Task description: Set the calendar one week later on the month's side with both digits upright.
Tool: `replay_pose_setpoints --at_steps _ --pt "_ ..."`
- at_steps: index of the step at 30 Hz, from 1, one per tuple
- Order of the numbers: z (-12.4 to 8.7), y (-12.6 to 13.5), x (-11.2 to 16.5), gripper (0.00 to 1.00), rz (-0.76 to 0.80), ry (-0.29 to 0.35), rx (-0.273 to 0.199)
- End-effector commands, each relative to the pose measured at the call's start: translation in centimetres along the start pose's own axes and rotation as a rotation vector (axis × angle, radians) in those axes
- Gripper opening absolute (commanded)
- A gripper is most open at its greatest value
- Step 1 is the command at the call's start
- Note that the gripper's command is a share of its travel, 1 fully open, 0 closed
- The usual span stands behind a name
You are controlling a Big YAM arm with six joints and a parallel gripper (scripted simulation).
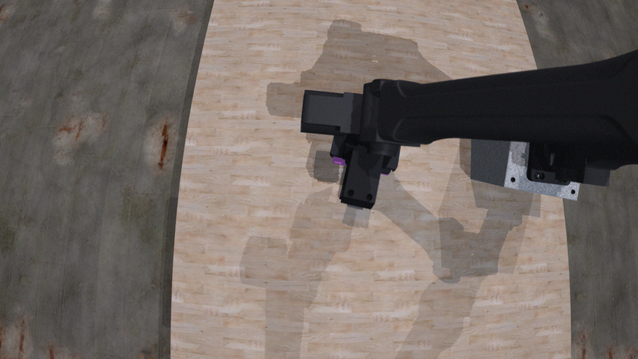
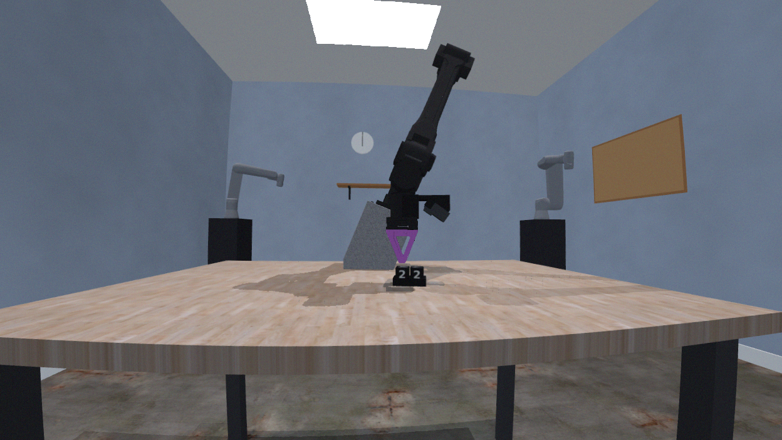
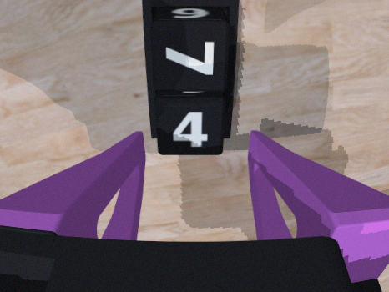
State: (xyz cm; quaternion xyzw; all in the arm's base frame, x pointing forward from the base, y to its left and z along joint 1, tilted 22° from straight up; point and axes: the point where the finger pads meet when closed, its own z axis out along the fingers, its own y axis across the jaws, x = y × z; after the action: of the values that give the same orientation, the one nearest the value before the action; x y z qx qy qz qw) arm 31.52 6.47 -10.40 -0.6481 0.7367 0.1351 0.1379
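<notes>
Table: wooden top that carries the calendar near its middle, in front of the grey block where the arm is mounted.
Arm: leans forward and down from its mount so the wrist hangs over the calendar, likely lining up for a grab from above.
Gripper: hangs just above the cubes; its purple fingers stand about half apart and hold nothing, a gap that looks fit to straddle one cube.
Tray: black, flat on the table, holding both cubes side by side.
Cubes: the near cube shows 4 on top, the far cube shows 7; the outside view reads 22 on the side facing it.
</notes>
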Motion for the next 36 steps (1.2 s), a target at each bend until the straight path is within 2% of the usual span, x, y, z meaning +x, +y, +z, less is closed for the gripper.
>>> replay_pose_setpoints --at_steps 1,36 --pt "0.54 0.42 -0.17 0.45 0.011 -0.003 -0.006" --pt "0.51 0.45 -0.05 0.45 0.017 -0.002 -0.008"
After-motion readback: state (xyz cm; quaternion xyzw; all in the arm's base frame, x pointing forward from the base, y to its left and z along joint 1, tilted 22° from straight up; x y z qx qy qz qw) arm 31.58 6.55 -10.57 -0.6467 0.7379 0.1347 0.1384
